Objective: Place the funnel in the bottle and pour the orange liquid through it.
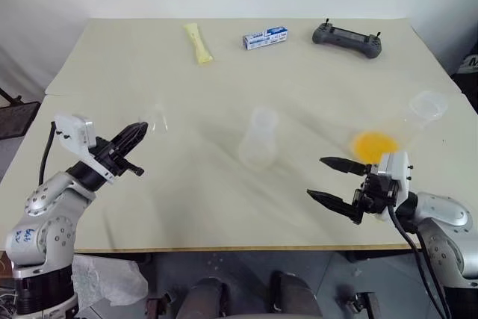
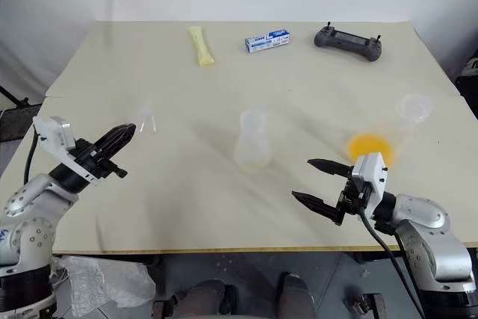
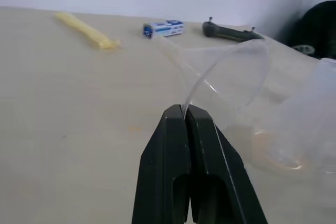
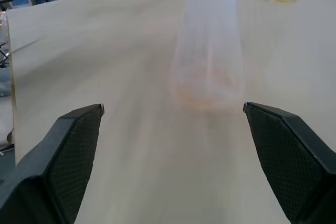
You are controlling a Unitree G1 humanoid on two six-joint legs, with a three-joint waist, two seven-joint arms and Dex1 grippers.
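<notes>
here the bottle [image 1: 258, 140] stands upright near the middle of the tabletop [image 1: 224, 207], and it serves as the landmark for everything else. to the robot's left of the bottle, the left hand [image 1: 139, 133] is raised above the tabletop with its two black fingers [image 3: 181, 150] pressed together on the thin rim of the funnel [image 3: 231, 80]; the funnel's clear cone faces toward the bottle and its short stem points away from the hand. the funnel is off the surface and well apart from the bottle.

to the robot's right of the bottle and nearer the front edge, the right hand [image 1: 332, 179] is spread wide with nothing between its fingers [image 4: 71, 150], pointing across toward the bottle. in the right wrist view the bottle [image 4: 210, 45] stands between the two spread fingers but farther off, not touched.

farther right of the bottle, beyond the right hand, a wider-mouthed clear flask [image 1: 418, 113] stands on the tabletop with the orange liquid [image 1: 373, 143] showing as a bright round patch at its base.

behind the bottle, along the far edge, lie a yellow packet [image 1: 197, 42], a small blue and white box [image 1: 265, 38] and a dark controller [image 1: 346, 38], all well apart from it.
</notes>
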